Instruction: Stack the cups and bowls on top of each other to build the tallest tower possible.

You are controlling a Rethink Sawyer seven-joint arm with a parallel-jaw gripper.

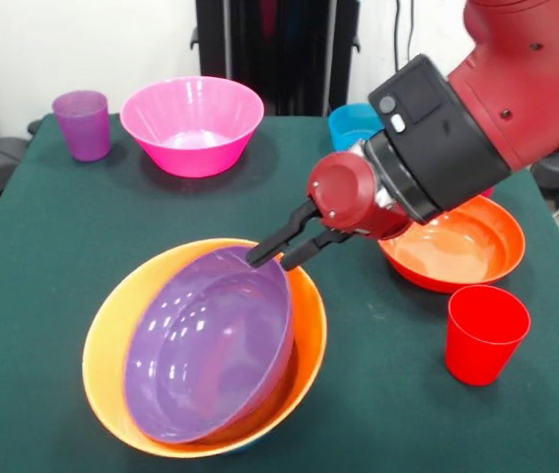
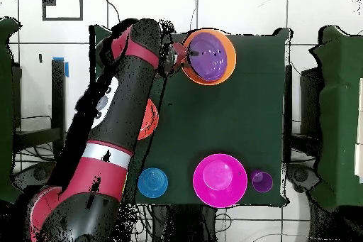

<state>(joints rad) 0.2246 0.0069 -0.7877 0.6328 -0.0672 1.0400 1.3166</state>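
A dark green table [image 1: 52, 256] filled the front view, with a white wall and a black stand behind its far edge. Going left to right, a translucent purple cup [image 1: 83, 124] stood upright near the far left corner. Just right of it, along the far edge, sat a large pink bowl [image 1: 192, 125], upright and empty. Nearer the camera, by the near edge left of centre, a purple bowl [image 1: 208, 345] lay tilted inside a larger orange bowl [image 1: 108, 335], the two nested as the start of a tower. The gripper [image 1: 271, 255], at the end of the red and black arm [image 1: 476, 108], reached down from the upper right; its two black fingers [image 1: 281, 236] were open at the far rim of the purple bowl, and they were not pinching that rim. Behind the arm, a blue bowl [image 1: 350, 124] showed partly at the far edge. Toward the right edge sat a shallow red-orange bowl [image 1: 461, 248], partly hidden by the gripper's body. A red cup [image 1: 485, 333] stood upright nearer the camera, just in front of that bowl. From overhead, the table [image 2: 213, 122] sat on a white tiled floor [image 2: 241, 5].
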